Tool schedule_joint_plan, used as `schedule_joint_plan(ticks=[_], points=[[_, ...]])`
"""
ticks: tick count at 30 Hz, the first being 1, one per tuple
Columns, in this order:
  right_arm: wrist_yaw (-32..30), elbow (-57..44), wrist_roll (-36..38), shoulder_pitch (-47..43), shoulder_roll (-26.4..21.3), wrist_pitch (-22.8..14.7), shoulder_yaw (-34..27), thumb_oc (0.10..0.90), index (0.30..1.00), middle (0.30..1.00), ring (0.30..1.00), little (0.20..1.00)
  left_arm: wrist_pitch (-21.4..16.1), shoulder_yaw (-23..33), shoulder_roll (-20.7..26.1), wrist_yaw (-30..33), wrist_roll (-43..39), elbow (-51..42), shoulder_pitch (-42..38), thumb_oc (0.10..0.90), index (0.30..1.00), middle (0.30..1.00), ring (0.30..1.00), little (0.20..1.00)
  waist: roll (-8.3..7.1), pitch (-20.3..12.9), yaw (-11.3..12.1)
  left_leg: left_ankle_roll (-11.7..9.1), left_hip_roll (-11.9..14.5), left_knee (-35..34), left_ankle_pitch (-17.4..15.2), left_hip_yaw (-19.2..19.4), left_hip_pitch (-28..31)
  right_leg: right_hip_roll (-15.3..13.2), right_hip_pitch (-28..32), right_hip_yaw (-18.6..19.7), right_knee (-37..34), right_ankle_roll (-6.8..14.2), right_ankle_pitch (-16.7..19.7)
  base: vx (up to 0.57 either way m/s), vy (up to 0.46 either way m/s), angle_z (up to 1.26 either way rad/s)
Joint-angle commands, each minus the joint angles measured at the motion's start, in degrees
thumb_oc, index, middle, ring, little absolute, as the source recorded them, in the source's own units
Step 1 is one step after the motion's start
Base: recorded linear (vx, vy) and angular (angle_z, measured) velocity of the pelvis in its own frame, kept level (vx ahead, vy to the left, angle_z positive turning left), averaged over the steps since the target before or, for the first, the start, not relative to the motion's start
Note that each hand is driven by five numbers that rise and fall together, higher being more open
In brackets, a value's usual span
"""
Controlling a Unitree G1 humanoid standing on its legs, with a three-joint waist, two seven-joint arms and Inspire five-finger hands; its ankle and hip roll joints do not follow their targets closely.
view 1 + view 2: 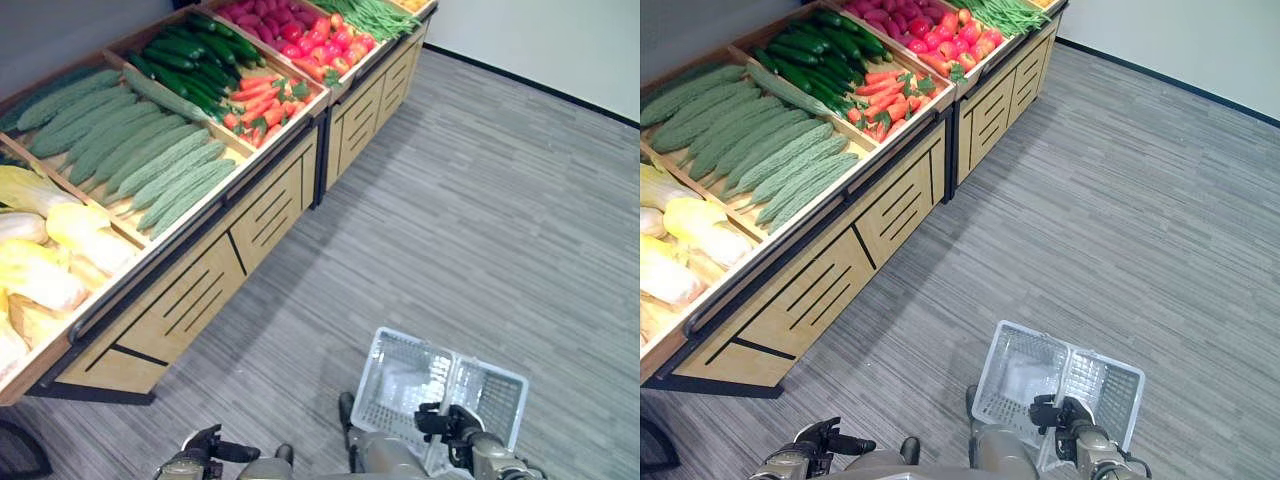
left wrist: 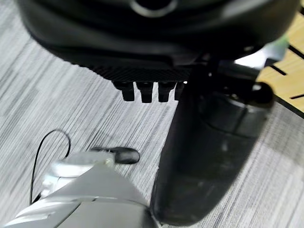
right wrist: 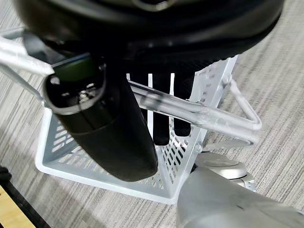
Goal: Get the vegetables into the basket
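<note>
In the left eye view the right hand sits at the lower right of the frame, its fingers curled round the handle of a white plastic basket, which hangs low above the grey striped floor. The left hand shows at the bottom edge, left of centre, holding nothing and touching nothing, its fingers loosely extended. Along the upper left runs a wooden display stand whose bins carry produce: pale cabbages at the far left, bitter gourds, dark cucumbers, carrots and red apples toward the top. In the right eye view the same layout appears, with green beans at the top edge and the basket at the lower right, well apart from the stand. In the left wrist view the left hand's fingers jut out short and straight over bare floor, the thumb large in front. In the right wrist view the right hand's fingers wrap the clear handle bar, the basket's slotted wall behind them. No writing can be read in any view.
</note>
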Motion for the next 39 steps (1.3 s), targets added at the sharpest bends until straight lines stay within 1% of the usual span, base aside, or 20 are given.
schedule_joint_plan(ticks=[1, 2, 4, 5, 6, 8, 10, 12, 13, 14, 15, 17, 19, 21, 24, 27, 36, 37, 38, 39], points=[[0.1, 1.9, -3.9, 3.9, -3.9, 0.7, 3.3, 0.400, 0.300, 0.300, 0.300, 0.300, -0.5, 0.7, 0.3, 0.4, -2.3, -0.7, -2.5, 0.900, 1.000, 1.000, 1.000, 1.000, 0.17, 0.9, -2.0, -0.4, -2.8, 1.4, -0.1, 1.6, -4.3, -1.5, 0.8, 0.4, 3.8, 1.9, -7.7, 0.08, -0.359, 1.85], [0.4, 2.1, -5.0, 4.0, -4.6, 0.8, 3.2, 0.400, 0.300, 0.300, 0.300, 0.300, -0.4, -1.1, -0.2, 0.1, -1.7, -1.8, -4.0, 0.900, 1.000, 1.000, 1.000, 1.000, 0.48, 1.5, -4.0, -0.4, -1.6, 3.5, -0.1, 10.7, -6.7, -4.3, 3.4, -5.6, 2.3, 1.7, -8.0, 0.04, -0.124, 1.84], [0.4, 1.2, -4.9, 3.8, -5.2, 0.7, 2.6, 0.400, 0.300, 0.300, 0.300, 0.300, -0.2, -2.2, -0.2, 0.1, -1.1, -2.8, -5.1, 0.900, 1.000, 1.000, 1.000, 1.000, 1.17, 1.9, -6.3, -0.5, 1.0, 2.1, 0.4, 24.2, -6.2, -5.9, 4.4, -9.8, 3.1, 2.2, -8.8, 0.00, 0.029, 2.13], [0.6, 1.0, -4.7, 4.0, -5.1, 0.8, 2.2, 0.400, 0.300, 0.300, 0.300, 0.300, 0.0, -2.7, -0.5, -0.2, -0.8, -3.4, -5.5, 0.900, 1.000, 1.000, 1.000, 1.000, 1.72, 1.5, -7.6, -1.0, 2.1, 0.3, 0.5, 29.9, -5.1, -6.3, 4.8, -11.7, 3.3, 2.7, -9.4, 0.02, 0.132, 2.99], [0.7, 1.0, -4.7, 4.4, -5.0, 1.0, 1.9, 0.400, 0.300, 0.300, 0.300, 0.300, 0.2, -2.8, -0.8, -0.6, -0.4, -3.5, -5.5, 0.900, 1.000, 1.000, 1.000, 1.000, 2.38, 1.0, -8.5, -1.1, 2.1, -2.1, 0.6, 32.6, -3.7, -6.5, 5.1, -13.1, 3.4, 3.1, -10.0, 0.08, 0.255, 2.58], [0.7, 1.0, -5.0, 4.3, -4.4, 1.4, 1.8, 0.400, 0.300, 0.300, 0.300, 0.300, 0.3, -3.1, -1.2, -1.3, 1.3, -2.9, -4.8, 0.900, 1.000, 1.000, 1.000, 1.000, 2.88, -0.4, -8.7, -0.3, 0.6, -3.0, 0.1, 29.8, -3.4, -7.1, 5.4, -13.7, 3.9, 3.5, -10.2, 0.12, 0.340, 0.46], [1.2, 1.4, -6.4, 4.2, -3.7, 1.7, 2.2, 0.400, 0.300, 0.300, 0.300, 0.300, 0.1, -3.6, -1.4, -2.0, 2.9, -3.2, -3.9, 0.900, 1.000, 1.000, 1.000, 1.000, 1.93, -0.7, -7.5, 1.2, -0.4, 0.7, -2.8, 29.9, -3.6, -8.9, 6.7, -13.1, 4.4, 4.6, -9.5, 0.15, 0.434, -0.13], [1.0, 1.2, -7.0, 3.9, -3.4, 1.7, 2.7, 0.400, 0.300, 0.300, 0.300, 0.300, 0.2, -3.3, -1.2, -2.0, 2.4, -3.7, -3.5, 0.900, 1.000, 1.000, 1.000, 1.000, 1.54, -0.5, -6.5, 2.3, -0.9, 1.2, -4.1, 29.7, -3.1, -9.4, 6.6, -12.4, 6.4, 5.0, -9.8, 0.09, 0.295, -0.29], [1.0, 0.9, -7.2, 3.6, -3.4, 1.7, 2.9, 0.400, 0.300, 0.300, 0.300, 0.300, 0.2, -3.2, -1.1, -1.9, 2.2, -4.0, -3.5, 0.900, 1.000, 1.000, 1.000, 1.000, 1.43, -0.1, -6.0, 3.0, -1.3, 1.8, -4.8, 29.4, -3.0, -9.8, 5.7, -11.8, 9.6, 5.3, -9.8, 0.04, 0.183, -0.33], [1.0, 0.9, -7.2, 3.6, -3.4, 1.7, 2.9, 0.400, 0.300, 0.300, 0.300, 0.300, 0.2, -3.2, -1.1, -1.9, 2.2, -4.0, -3.5, 0.900, 1.000, 1.000, 1.000, 1.000, 1.42, -0.1, -6.0, 3.0, -1.3, 1.8, -4.8, 29.4, -3.0, -9.8, 5.7, -11.8, 9.6, 5.3, -9.8, 0.04, 0.274, -0.20], [1.2, 0.2, -6.9, 3.4, -2.7, 1.7, 3.3, 0.400, 0.300, 0.300, 0.300, 0.300, 0.2, -3.0, -0.5, -2.0, 1.8, -4.5, -3.6, 0.900, 1.000, 1.000, 1.000, 1.000, 1.01, 1.1, -5.6, 4.3, -2.1, 2.5, -5.7, 28.0, -2.4, -10.2, 2.4, -9.7, 18.4, 5.9, -8.0, 0.02, 0.177, 0.00], [1.2, 0.3, -6.8, 3.3, -2.7, 1.7, 3.4, 0.400, 0.300, 0.300, 0.300, 0.300, 0.2, -3.2, -0.3, -1.9, 1.8, -4.7, -3.7, 0.900, 1.000, 1.000, 1.000, 1.000, 1.08, 1.3, -5.6, 4.4, -2.3, 2.2, -5.6, 27.5, -2.0, -9.6, 1.3, -8.2, 19.6, 6.1, -7.3, 0.01, 0.136, 0.21], [1.6, 0.2, -6.7, 3.1, -2.7, 1.6, 3.8, 0.400, 0.300, 0.300, 0.300, 0.300, -0.1, -3.3, 0.1, -2.0, 2.0, -4.8, -3.7, 0.900, 1.000, 1.000, 1.000, 1.000, 1.57, 0.9, -5.3, 4.3, -2.4, 0.3, -4.1, 27.4, -1.7, -7.2, -0.5, -4.2, 16.2, 5.5, -6.1, -0.01, 0.049, 0.16], [1.7, 0.5, -6.6, 2.7, -2.6, 1.6, 4.0, 0.400, 0.300, 0.300, 0.300, 0.300, -0.3, -3.3, 0.4, -1.9, 2.2, -4.6, -4.2, 0.900, 1.000, 1.000, 1.000, 1.000, 2.01, 0.7, -5.2, 3.8, -2.4, -1.1, -3.0, 26.3, -1.4, -6.1, -0.8, -1.4, 7.9, 5.8, -4.1, 0.00, -0.007, 0.05], [1.8, 0.8, -6.8, 2.9, -2.4, 1.5, 4.4, 0.400, 0.300, 0.300, 0.300, 0.300, -0.7, -3.7, 0.8, -1.5, 2.3, -4.5, -4.9, 0.900, 1.000, 1.000, 1.000, 1.000, 1.57, 1.0, -5.3, 3.5, -2.6, -1.9, -2.2, 25.1, -0.7, -5.2, -1.7, 1.9, 3.5, 6.6, -2.2, 0.01, -0.070, 0.08], [2.0, 0.7, -7.6, 2.9, -2.1, 1.5, 5.0, 0.400, 0.300, 0.300, 0.300, 0.300, -0.7, -3.5, 1.0, -1.6, 2.4, -4.4, -5.1, 0.900, 1.000, 1.000, 1.000, 1.000, 0.97, 0.1, -5.0, 2.8, -2.4, -3.2, -1.7, 24.3, 0.5, -5.6, 1.3, 0.8, 1.6, 6.0, -3.5, 0.07, -0.159, 0.55], [1.4, 1.3, -7.5, 2.4, -3.3, 1.3, 4.7, 0.400, 0.300, 0.300, 0.300, 0.300, -1.0, -4.0, 0.6, -0.7, 1.3, -5.6, -5.6, 0.900, 1.000, 1.000, 1.000, 1.000, 1.78, -1.9, -5.1, 0.3, -0.5, -6.8, 1.4, 19.8, 1.4, -4.4, 4.8, -1.7, 0.3, 3.8, -6.2, 0.06, -0.174, 0.35], [1.3, 1.4, -7.7, 2.3, -3.6, 1.2, 4.8, 0.400, 0.300, 0.300, 0.300, 0.300, -1.2, -4.6, 0.5, -0.4, 1.0, -6.9, -5.8, 0.900, 1.000, 1.000, 1.000, 1.000, 2.11, -2.0, -5.0, 0.0, -0.4, -6.9, 1.7, 18.8, 1.4, -4.4, 5.4, -2.7, 0.1, 3.3, -6.5, 0.08, -0.244, 0.53], [0.9, 0.9, -7.7, 2.3, -4.4, 0.8, 4.6, 0.400, 0.300, 0.300, 0.300, 0.300, -2.4, -5.5, 1.1, 0.4, -0.6, -14.9, -5.6, 0.900, 1.000, 1.000, 1.000, 1.000, 2.60, -1.9, -4.6, -0.4, -0.2, -6.6, 2.0, 17.5, 0.9, -4.7, 6.6, -4.2, -2.1, 3.0, -6.2, 0.08, -0.229, 0.48], [0.8, 0.5, -7.7, 2.4, -4.6, 0.7, 4.4, 0.400, 0.300, 0.300, 0.300, 0.300, -2.7, -5.6, 1.6, 0.6, -1.2, -17.9, -5.1, 0.900, 1.000, 1.000, 1.000, 1.000, 2.76, -1.9, -4.4, -0.5, -0.3, -6.5, 2.1, 17.2, 0.8, -4.8, 7.2, -4.8, -2.9, 3.0, -6.0, 0.07, -0.191, 0.62]])
